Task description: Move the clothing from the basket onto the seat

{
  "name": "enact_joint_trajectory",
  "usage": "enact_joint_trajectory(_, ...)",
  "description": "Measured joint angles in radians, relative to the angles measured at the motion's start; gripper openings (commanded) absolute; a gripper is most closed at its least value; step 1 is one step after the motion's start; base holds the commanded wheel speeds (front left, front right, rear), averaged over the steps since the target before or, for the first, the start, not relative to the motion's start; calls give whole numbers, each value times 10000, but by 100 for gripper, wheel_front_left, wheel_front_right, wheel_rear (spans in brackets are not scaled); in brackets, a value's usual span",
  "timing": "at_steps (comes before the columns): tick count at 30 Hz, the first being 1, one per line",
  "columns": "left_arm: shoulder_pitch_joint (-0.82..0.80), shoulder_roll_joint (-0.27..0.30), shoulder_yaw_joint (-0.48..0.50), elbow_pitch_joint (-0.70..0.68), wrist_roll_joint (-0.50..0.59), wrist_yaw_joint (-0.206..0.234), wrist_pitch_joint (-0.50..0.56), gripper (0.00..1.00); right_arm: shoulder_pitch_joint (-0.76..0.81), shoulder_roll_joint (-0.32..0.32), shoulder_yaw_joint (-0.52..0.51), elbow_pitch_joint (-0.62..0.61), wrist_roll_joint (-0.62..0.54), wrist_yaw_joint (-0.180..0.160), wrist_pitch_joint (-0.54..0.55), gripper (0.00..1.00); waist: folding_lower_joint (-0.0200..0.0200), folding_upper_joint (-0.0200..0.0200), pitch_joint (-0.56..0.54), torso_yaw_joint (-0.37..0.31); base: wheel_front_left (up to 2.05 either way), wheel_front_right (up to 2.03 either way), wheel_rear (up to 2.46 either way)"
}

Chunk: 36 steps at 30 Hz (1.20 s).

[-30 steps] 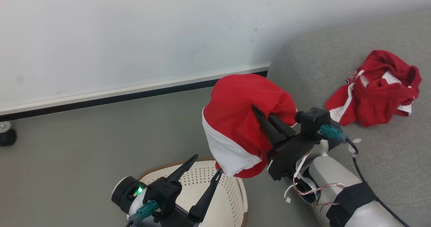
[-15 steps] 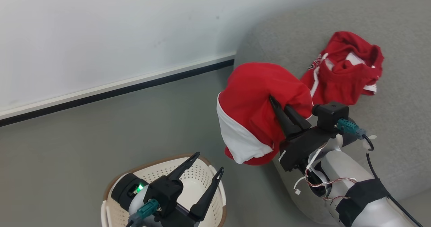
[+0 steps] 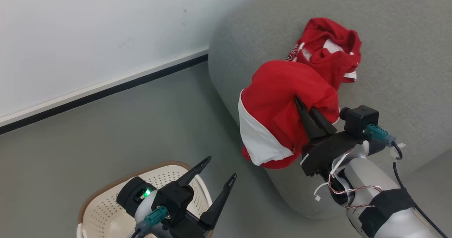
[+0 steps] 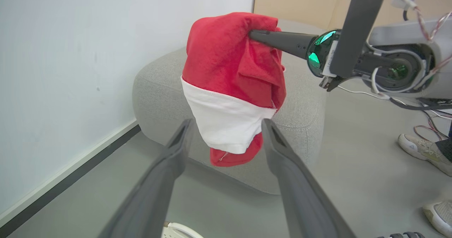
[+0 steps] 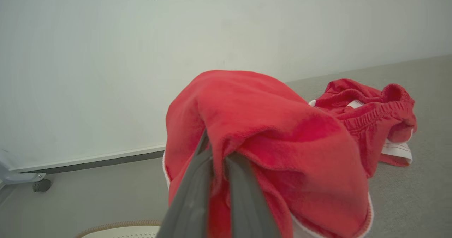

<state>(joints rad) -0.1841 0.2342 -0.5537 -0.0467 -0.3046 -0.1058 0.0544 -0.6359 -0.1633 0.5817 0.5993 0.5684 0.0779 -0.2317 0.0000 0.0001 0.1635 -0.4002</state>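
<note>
**Held garment** [image 3: 282, 103], red with a white panel: hanging bunched off the right gripper [image 3: 304, 104] and spreading from 7 round to 3 o'clock of the fingertips in head view. Drooping its white panel at 7 o'clock of the bundle. Hanging clear of the floor [image 3: 141, 125], overlapping the rounded edge of the seat [image 3: 406, 47] in head view and dangling in front of that edge in left wrist view.

**Right gripper:** pinching almost closed on a fold of the held garment. Burying both fingertips in red cloth, with fabric spilling over the fingers in right wrist view.

**Loose garment** [image 3: 330, 52], red with white trim: lying crumpled on the seat at 1 o'clock of the held garment. Overlapping it in head view; contact between the two not readable.

**Left gripper** [image 3: 221, 166]: gaping wide, gripping nothing and touching nothing. Hovering at 7 o'clock of the held garment, well apart from it, above the basket [image 3: 102, 211].

**Basket**, cream with a brown rim: sitting on the floor at 7 o'clock of the seat.

**Wall** [image 3: 88, 29]: running along the floor at 11 o'clock in head view.

**Shoes** [image 4: 422, 149] of a person: resting on the floor at 4 o'clock in left wrist view.
</note>
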Motion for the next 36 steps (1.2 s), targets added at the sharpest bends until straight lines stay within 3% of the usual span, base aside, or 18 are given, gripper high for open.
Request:
enact_joint_trajectory(17,-412,148,-96,-328,15,-13,322,100,3,-251,-631,-219,127,-163,-88,0,0,0,545,-680,0,0,0)
enact_joint_trajectory(36,-975,234,-305,-581,176,-90,541,100,-3221,-1521,-2290,430,119,-403,-176,0,0,1,1123,-272,0,0,0)
